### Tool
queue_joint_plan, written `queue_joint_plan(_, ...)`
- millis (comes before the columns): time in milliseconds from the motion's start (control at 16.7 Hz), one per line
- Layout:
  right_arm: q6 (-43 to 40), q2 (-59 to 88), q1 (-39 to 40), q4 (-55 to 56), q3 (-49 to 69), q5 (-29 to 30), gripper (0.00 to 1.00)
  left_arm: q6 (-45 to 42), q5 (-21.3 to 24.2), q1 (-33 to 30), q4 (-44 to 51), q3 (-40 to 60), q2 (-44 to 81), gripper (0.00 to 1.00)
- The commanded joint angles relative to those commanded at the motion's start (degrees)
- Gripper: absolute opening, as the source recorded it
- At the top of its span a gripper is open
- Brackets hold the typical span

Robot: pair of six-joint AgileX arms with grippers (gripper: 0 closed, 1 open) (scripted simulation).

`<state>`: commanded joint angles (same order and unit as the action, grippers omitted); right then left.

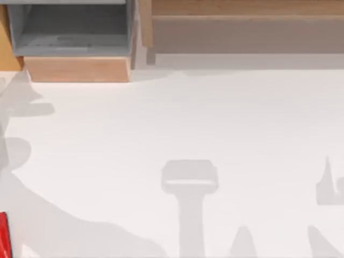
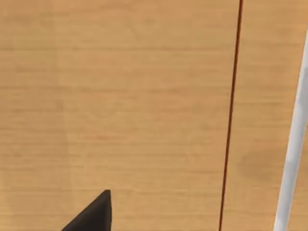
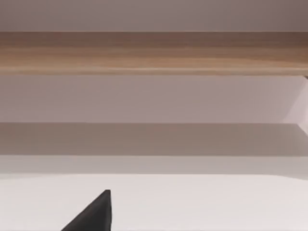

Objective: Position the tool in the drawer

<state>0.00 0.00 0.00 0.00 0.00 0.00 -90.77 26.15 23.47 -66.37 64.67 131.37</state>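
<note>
The drawer stands pulled open at the back left of the table, its grey inside bare behind a light-tan front panel. Of the tool, a narrow strip of red body shows at the top view's lower left edge; the rest is cut off. A black tip of my left gripper shows in the left wrist view over a tan wooden surface. A black tip of my right gripper shows in the right wrist view over the white table, facing the wooden unit.
A wider brown wooden unit runs along the back right, also seen across the right wrist view. Arm shadows fall on the white table at left and front. A thin red line and a white edge cross the left wrist view.
</note>
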Motion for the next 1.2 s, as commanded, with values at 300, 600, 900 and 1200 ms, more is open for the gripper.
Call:
queue_joint_plan(300, 0.0, 0.0, 0.0, 0.0, 0.0, 0.0, 1.0, 0.0, -0.9, -0.9, 2.5, 4.9, 2.4, 1.0)
queue_joint_plan(600, 0.0, 0.0, 0.0, 0.0, 0.0, 0.0, 1.0, 0.0, -0.9, -0.9, 2.5, 4.9, 2.4, 0.85)
queue_joint_plan(900, 0.0, 0.0, 0.0, 0.0, 0.0, 0.0, 1.0, 0.0, -0.9, -0.9, 2.5, 4.9, 2.4, 0.47)
queue_joint_plan(1200, 0.0, 0.0, 0.0, 0.0, 0.0, 0.0, 1.0, 0.0, -0.9, -0.9, 2.5, 4.9, 2.4, 0.1)
